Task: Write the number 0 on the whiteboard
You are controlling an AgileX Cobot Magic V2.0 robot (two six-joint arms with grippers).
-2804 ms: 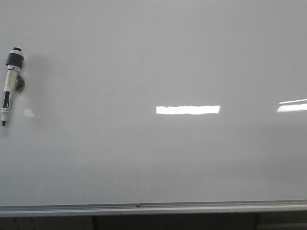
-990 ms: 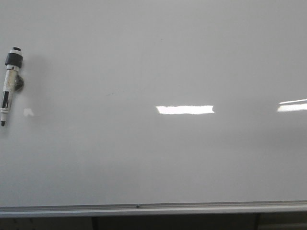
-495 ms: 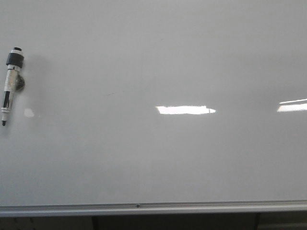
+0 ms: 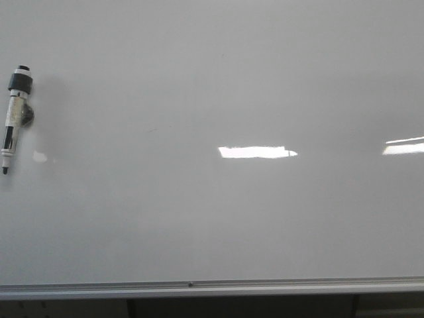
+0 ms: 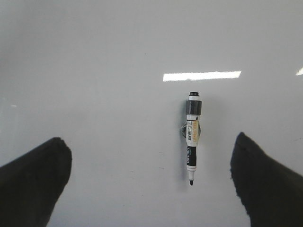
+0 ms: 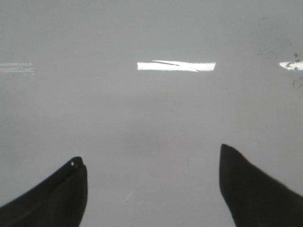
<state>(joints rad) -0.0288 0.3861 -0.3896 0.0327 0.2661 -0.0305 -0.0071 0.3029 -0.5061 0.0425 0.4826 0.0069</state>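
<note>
The whiteboard point(image 4: 218, 218) fills the front view, glossy and grey-white, with a silver rail point(image 4: 212, 288) along its bottom edge. No number 0 shows on it. A marker point(image 4: 14, 116) with a black cap end and its tip pointing down hangs on the board at the far left. In the left wrist view the marker point(image 5: 192, 137) lies ahead of my left gripper point(image 5: 150, 151), nearer one finger; the gripper is open and empty. My right gripper point(image 6: 150, 163) is open and empty, facing bare board point(image 6: 151, 118). Neither gripper shows in the front view.
Bright rectangular light reflections point(image 4: 257, 152) lie on the board at mid-height and at the right edge point(image 4: 404, 146). Faint smudges point(image 6: 296, 80) mark the board in the right wrist view. A dark gap point(image 4: 238, 308) lies below the rail.
The middle light reflection has shifted slightly and changed shape at its right end. The marker and board have not moved.
</note>
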